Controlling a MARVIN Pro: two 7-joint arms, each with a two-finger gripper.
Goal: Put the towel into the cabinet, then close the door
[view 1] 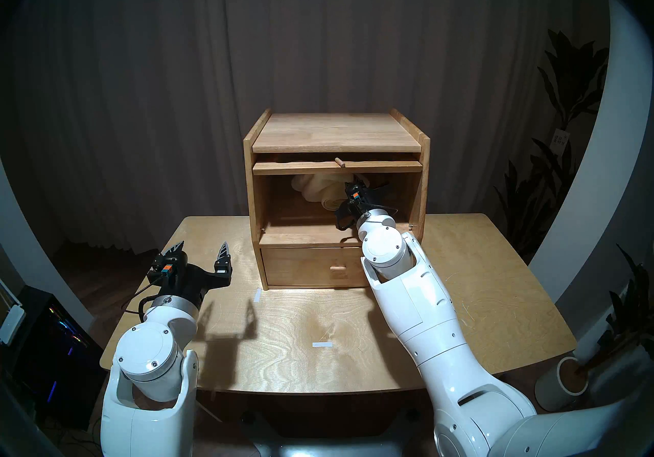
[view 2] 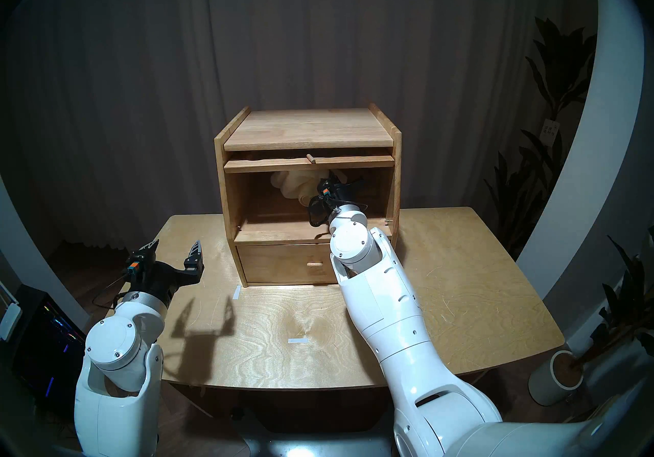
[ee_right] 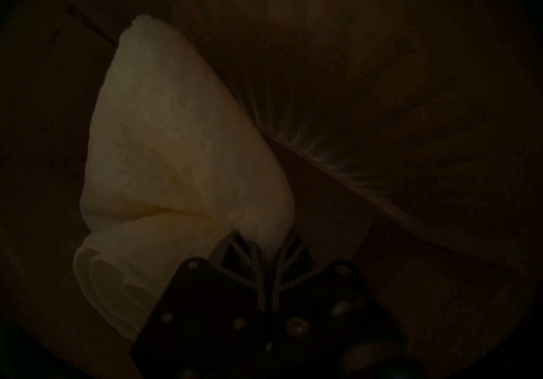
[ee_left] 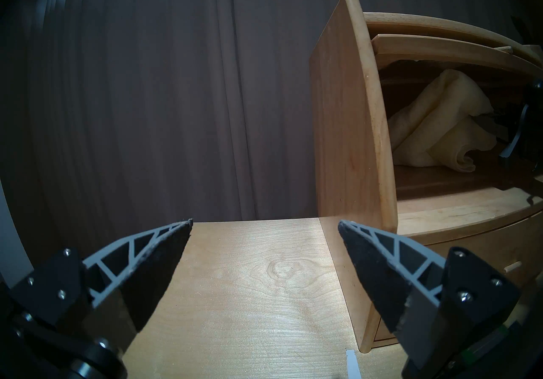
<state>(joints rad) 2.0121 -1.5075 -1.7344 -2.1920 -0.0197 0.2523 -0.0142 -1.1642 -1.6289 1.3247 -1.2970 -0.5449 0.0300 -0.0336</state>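
Note:
The light-wood cabinet [view 1: 336, 134] stands at the back of the table. Its door [view 1: 300, 167] is lifted flat and slid in under the top, peg knob [view 1: 339, 161] facing front. My right gripper [view 1: 359, 182] reaches into the large compartment, shut on a fold of the cream towel [view 1: 315, 189]. In the right wrist view the fingers [ee_right: 249, 255] pinch the towel [ee_right: 176, 149] at their tips. In the left wrist view the towel [ee_left: 440, 123] has its lower folds down on the compartment floor. My left gripper [view 1: 201, 247] hovers open and empty over the table's left side, left of the cabinet.
A shut drawer [view 1: 311, 267] with a small pull sits under the compartment. Two white tape marks [view 1: 322, 344] lie on the table [view 1: 477, 286]. A potted plant [view 1: 562, 385] stands off the right edge and a dark box [view 1: 46, 339] off the left.

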